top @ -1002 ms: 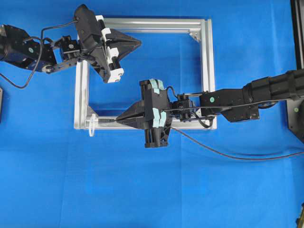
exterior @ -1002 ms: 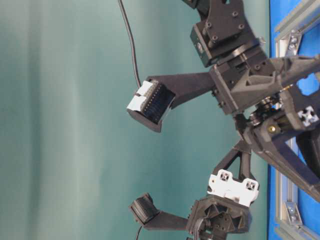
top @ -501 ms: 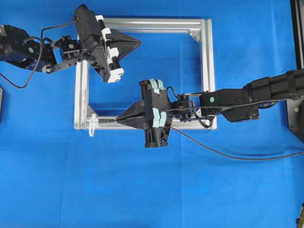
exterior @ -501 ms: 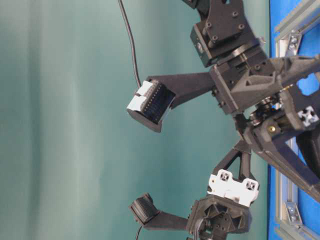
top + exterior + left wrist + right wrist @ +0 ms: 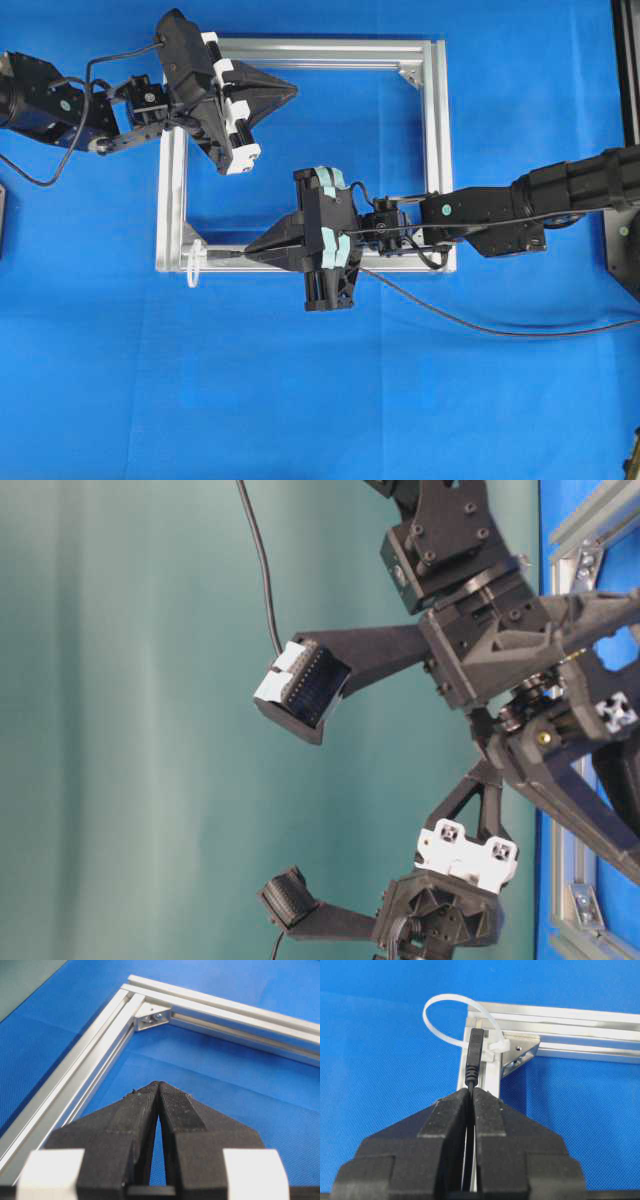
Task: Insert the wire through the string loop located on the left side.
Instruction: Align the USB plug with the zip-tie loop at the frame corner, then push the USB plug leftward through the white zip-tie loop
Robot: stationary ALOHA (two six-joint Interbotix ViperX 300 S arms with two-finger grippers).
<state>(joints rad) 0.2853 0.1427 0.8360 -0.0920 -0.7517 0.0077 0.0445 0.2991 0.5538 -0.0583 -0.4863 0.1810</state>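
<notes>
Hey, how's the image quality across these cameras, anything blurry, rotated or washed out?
Overhead: evenly lit and sharp, faint shadows, frame a little bright. Table-level: turned sideways, mostly plain teal backdrop, arms crowd the right edge. Left wrist: left gripper in focus, frame corner softer. Right wrist: right gripper, wire and string loop crisp, near fingers slightly soft.

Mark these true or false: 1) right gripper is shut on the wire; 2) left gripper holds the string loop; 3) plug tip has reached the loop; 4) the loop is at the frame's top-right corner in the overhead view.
1) True. The right gripper is shut on the wire.
2) False. The left gripper is shut on nothing, above the silver frame, away from the string loop.
3) True. The plug tip sits at the loop's opening; whether it has passed through is unclear.
4) False. It is at the bottom-left corner.
</notes>
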